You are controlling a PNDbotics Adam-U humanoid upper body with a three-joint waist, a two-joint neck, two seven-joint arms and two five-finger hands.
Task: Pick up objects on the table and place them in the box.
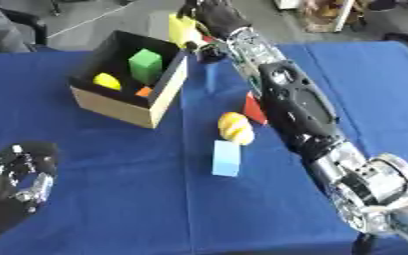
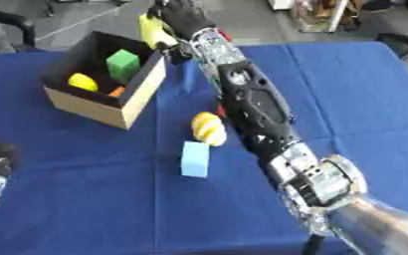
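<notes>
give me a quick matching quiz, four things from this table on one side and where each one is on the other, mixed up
Things:
1. green block
2. light blue block
3. yellow object
4. red block

Places:
A. held in the right hand above the box rim
B. on the cloth, half hidden behind the right arm
C. inside the box
D. on the cloth, nearest the camera

Pairs: 1-C, 2-D, 3-A, 4-B

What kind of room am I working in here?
Probably a lab or office demo space: a table under a blue cloth, an open cardboard box for sorting toy blocks, and grey floor with chair legs beyond.
</notes>
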